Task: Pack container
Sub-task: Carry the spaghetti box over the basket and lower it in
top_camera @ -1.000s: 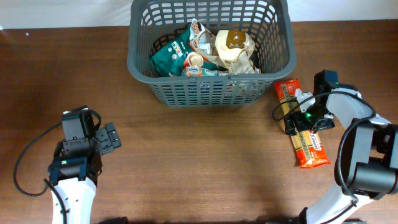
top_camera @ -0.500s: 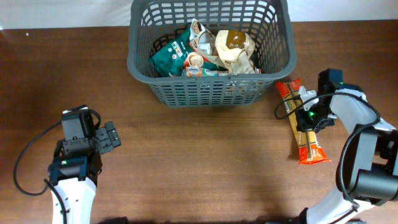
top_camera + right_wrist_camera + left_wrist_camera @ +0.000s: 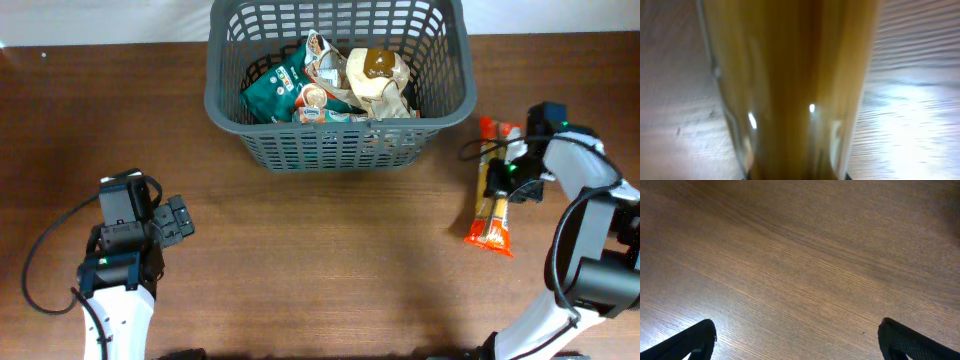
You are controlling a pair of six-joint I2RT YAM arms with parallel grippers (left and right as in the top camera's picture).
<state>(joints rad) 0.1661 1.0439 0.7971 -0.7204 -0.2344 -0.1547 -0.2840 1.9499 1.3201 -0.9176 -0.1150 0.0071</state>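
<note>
Left hand [image 3: 173, 220]: seen at the lower left of the overhead frame, spread wide and holding nothing; in its own wrist view only bare wood is shown between the two dark fingertips [image 3: 690, 340].
Worktop [image 3: 330, 260]: dark brown wood, bare across the middle of the frame.
Right hand [image 3: 507, 176]: placed at the right edge of the overhead frame, pressed together across the middle of a long orange packet [image 3: 489, 225].
Long orange packet: held about level across the grip, one end pointed toward the bottom of the frame; whether that end touches the wood cannot be told. The right wrist view is filled by its blurred amber face [image 3: 790, 90].
What has changed: a second ago the packet lay flat and broad beside the basket, with the right hand spread over it. It is now shown narrow, as if turned on edge, and has been turned in about the same place.
Meaning for the task: the pickup is judged to have been made; lifting and carrying to the basket are not yet done.
Basket [image 3: 340, 150]: dark grey, set at the top centre, apart from the held packet.
Basket contents: a green packet [image 3: 275, 90] and a beige packet [image 3: 380, 80] are already inside, with room left.
</note>
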